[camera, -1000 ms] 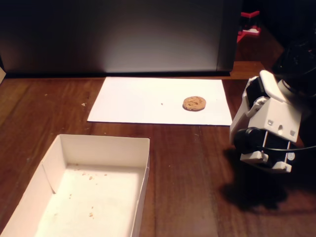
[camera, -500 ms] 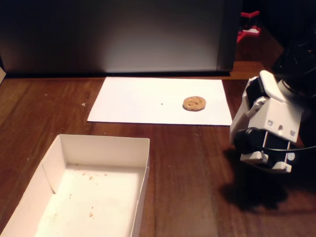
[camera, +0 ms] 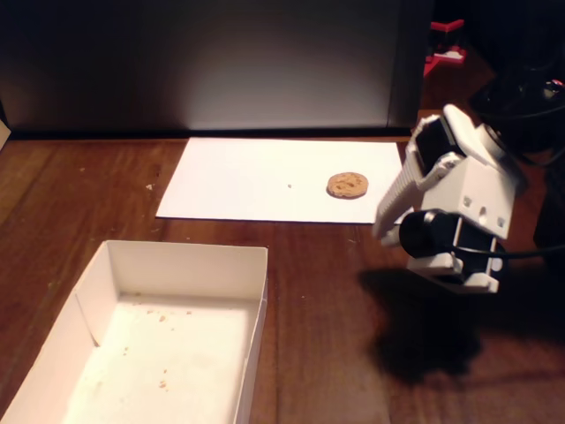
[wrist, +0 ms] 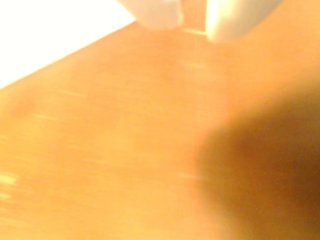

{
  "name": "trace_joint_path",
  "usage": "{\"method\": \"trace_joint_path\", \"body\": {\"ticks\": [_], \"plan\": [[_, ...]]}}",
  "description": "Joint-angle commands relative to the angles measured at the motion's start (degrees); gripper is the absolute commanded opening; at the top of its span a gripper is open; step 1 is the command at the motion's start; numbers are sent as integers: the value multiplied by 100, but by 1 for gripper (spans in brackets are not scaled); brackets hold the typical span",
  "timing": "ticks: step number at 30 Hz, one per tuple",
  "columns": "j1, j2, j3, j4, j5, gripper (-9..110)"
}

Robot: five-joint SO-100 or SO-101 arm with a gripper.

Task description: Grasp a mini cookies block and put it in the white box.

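Observation:
The mini cookies block (camera: 348,185), a small round tan cookie, lies on a flat white paper sheet (camera: 256,181) at the back of the wooden table in the fixed view. The white box (camera: 185,269) stands empty apart from crumbs at the front left. My gripper (camera: 385,228) hangs above the wood at the right, in front of and to the right of the cookie, well apart from it. In the wrist view its two white fingertips (wrist: 160,15) show at the top edge with a narrow gap between them and nothing in it (wrist: 194,25). The cookie is out of the blurred wrist view.
The paper sheet's corner shows overexposed at the top left of the wrist view (wrist: 45,30). A dark wall runs behind the table. The arm's shadow (camera: 433,327) falls on the wood at the right. A red object (camera: 446,44) sits at the back right.

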Motion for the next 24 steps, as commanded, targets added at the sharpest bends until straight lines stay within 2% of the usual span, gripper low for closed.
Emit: {"method": "trace_joint_path", "body": {"ticks": [1,6,13,18,24], "plan": [[62,431,-308,-457,-158,0],[62,316,-1134,-483,-308,0],[571,-1301,-3190,-483,149,0],[879,-1863,-4078,-378,141,0],[1749,-2698,-5027,53,334,0]]}}
